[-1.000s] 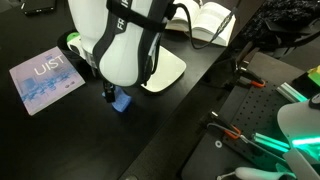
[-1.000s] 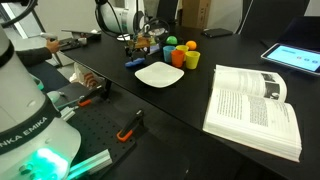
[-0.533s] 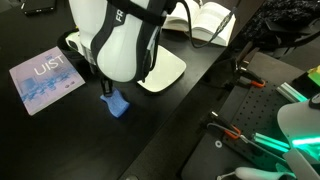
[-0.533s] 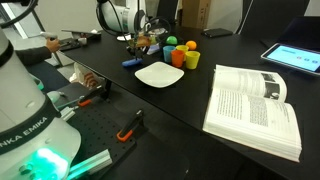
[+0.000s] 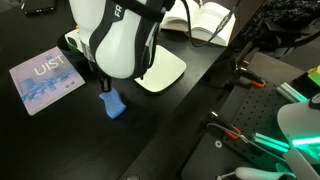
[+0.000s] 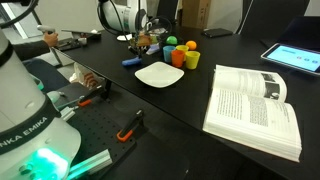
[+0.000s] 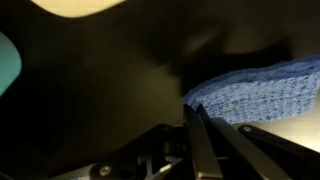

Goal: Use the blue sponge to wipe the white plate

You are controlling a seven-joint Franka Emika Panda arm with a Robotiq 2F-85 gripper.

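The blue sponge [image 5: 114, 106] lies on the black table just in front of the white plate [image 5: 166, 71]. My gripper [image 5: 105, 92] comes down on the sponge's far edge from under the bulky white arm. In the wrist view the two fingers stand pressed together, and the gripper [image 7: 193, 108] pinches the rim of the blue sponge [image 7: 255, 90], most of which spreads to the right. The white plate [image 7: 75, 5] shows at the top edge. In an exterior view the sponge [image 6: 132, 62] sits left of the plate [image 6: 158, 74].
A pale lilac booklet [image 5: 45, 78] lies left of the arm. An open book [image 6: 255, 105] fills the table's right half, with a tablet [image 6: 295, 57] behind it. Coloured cups [image 6: 178, 56] stand behind the plate. A light-blue cup [image 7: 8, 55] is at the wrist view's left edge.
The jaws have closed from wide open to pressed together on the sponge's edge. The sponge has shifted slightly left and toward the front.
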